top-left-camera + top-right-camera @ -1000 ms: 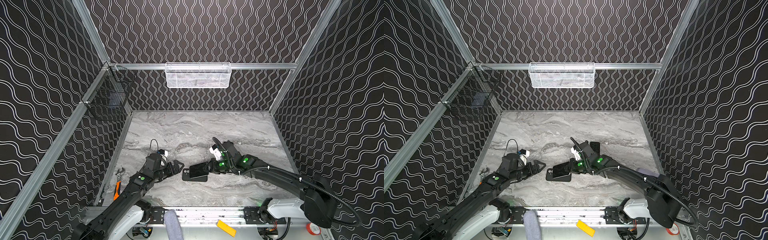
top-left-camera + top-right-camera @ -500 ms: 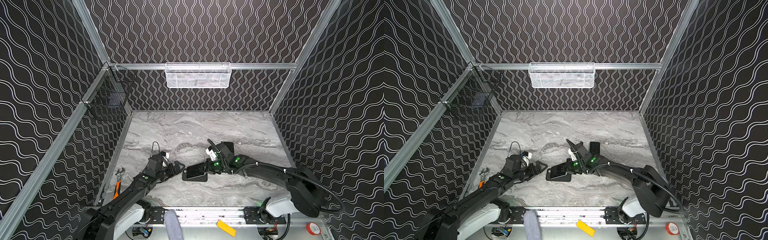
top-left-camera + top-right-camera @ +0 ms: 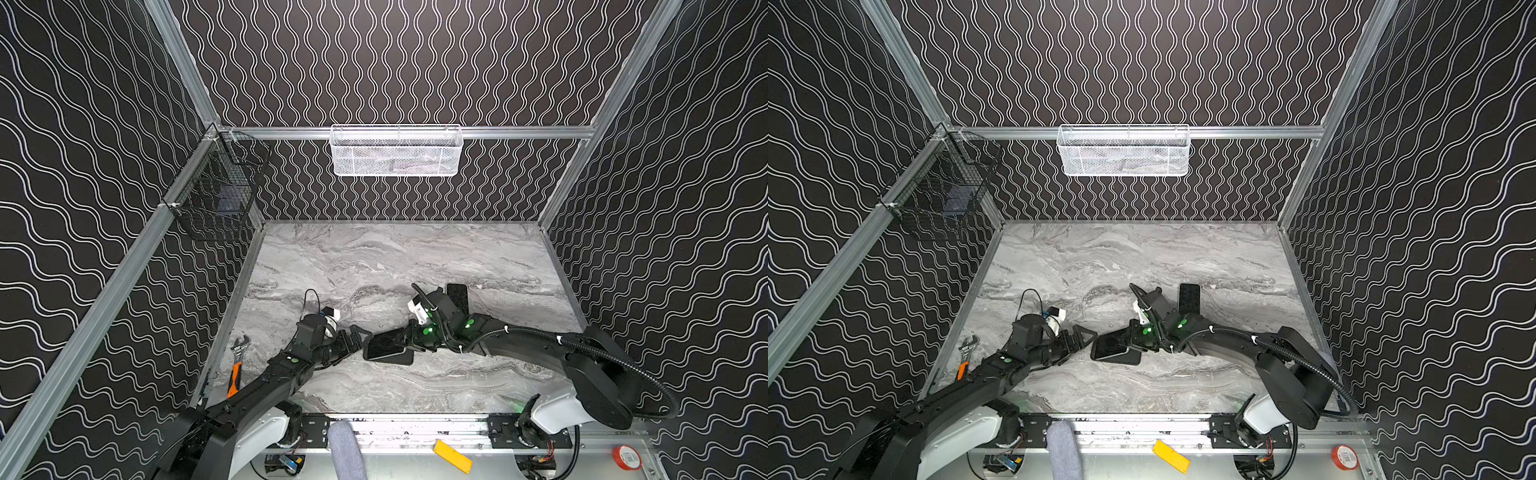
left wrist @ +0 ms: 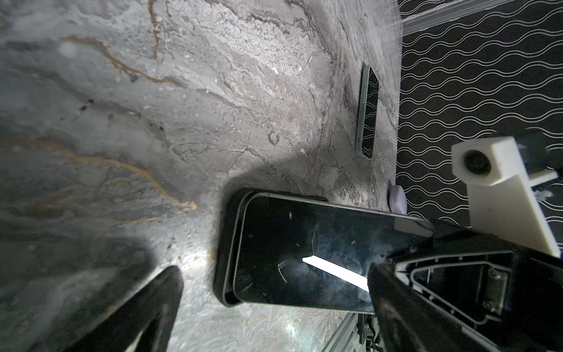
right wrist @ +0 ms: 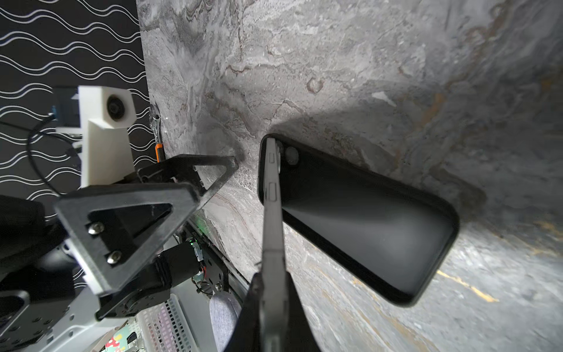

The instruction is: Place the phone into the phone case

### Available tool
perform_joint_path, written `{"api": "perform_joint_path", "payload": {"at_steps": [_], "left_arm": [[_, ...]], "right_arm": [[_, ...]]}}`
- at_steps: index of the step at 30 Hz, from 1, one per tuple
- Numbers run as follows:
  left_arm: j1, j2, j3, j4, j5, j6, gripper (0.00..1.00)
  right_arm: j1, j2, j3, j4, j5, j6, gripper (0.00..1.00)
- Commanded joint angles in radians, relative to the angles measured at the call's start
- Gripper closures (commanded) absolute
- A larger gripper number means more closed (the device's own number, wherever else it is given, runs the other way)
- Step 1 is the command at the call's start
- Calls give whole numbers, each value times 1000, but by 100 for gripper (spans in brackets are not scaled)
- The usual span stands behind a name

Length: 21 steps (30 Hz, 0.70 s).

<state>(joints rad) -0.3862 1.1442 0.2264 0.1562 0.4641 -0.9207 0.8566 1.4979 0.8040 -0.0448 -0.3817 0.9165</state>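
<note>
A black phone case (image 3: 392,357) (image 3: 1121,356) lies open side up on the marble table, near the front middle. The phone (image 3: 384,344) (image 3: 1109,344) slants over it, its far end resting in the case's left end and its held end raised. My right gripper (image 3: 409,341) (image 3: 1133,338) is shut on the phone's right end. The right wrist view shows the phone (image 5: 272,213) edge-on above the case (image 5: 365,225), clamped in the right gripper (image 5: 272,289). My left gripper (image 3: 359,338) (image 3: 1084,336) (image 4: 274,271) is open just left of the case (image 4: 225,243), holding nothing.
A second dark phone (image 3: 457,295) (image 4: 368,112) lies flat behind the right arm. An orange-handled wrench (image 3: 236,365) lies by the left wall. A white mesh basket (image 3: 395,151) hangs on the back wall, a black wire basket (image 3: 216,199) on the left wall.
The right gripper has carried the phone slightly left and lowered its far end into the case. The left gripper has come down beside the case's left end, still open.
</note>
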Motion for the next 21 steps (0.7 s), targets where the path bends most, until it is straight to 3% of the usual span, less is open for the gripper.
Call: {"api": "perform_joint_path", "payload": {"at_steps": [1,21], "left_arm": [[1,-3,-9,73,20,-30,2],[-88,43,-23,157,-27,-93,2]], "right_arm": [[1,-8,12,7,12,11,100],[1,69,-12,-128,60,25,100]]}}
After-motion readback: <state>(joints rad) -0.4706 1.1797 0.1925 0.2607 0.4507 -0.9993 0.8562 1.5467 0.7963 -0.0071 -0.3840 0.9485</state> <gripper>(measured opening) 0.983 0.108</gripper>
